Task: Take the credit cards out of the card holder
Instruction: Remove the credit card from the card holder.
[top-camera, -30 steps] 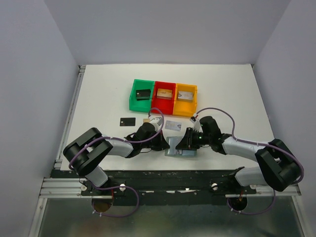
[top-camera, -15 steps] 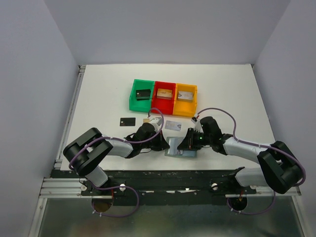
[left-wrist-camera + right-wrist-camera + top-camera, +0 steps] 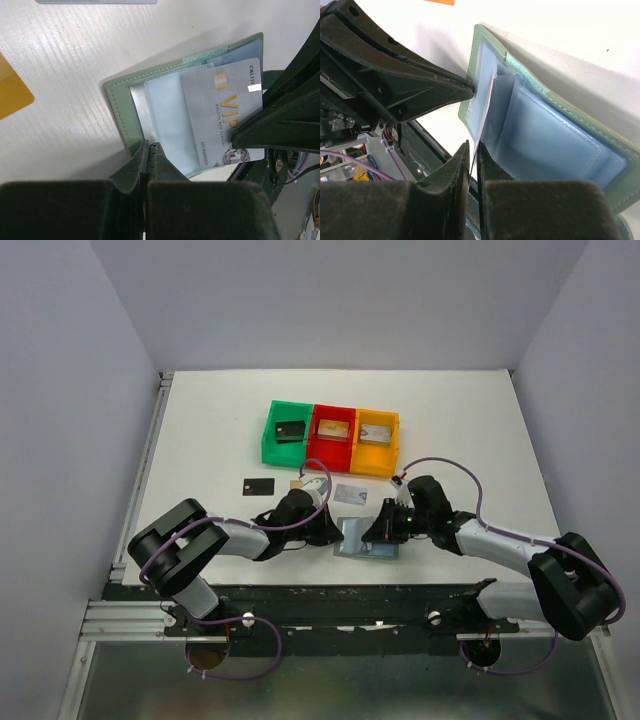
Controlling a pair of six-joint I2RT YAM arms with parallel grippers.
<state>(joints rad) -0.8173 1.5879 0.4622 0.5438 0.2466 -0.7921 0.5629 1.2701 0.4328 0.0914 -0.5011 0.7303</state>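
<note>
Left fingers (image 3: 125, 170) clamp the card holder (image 3: 120, 107) by its edge; right fingers (image 3: 451, 175) pinch a silvery card (image 3: 220, 110), partly drawn. Black card (image 3: 258, 485), tan card (image 3: 296, 483) and grey card (image 3: 350, 493) lie on the desk (image 3: 200, 440).

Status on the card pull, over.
Left tool shut, pinning card holder edge. Right tool shut on silver VIP card, partly out. Nothing blocking.

Corner of the VIP card (image 3: 220, 110) lost to me behind the right gripper (image 3: 236, 136), far end of the card holder (image 3: 120, 105) hidden there too, card's smallest print too blurred to read
</note>
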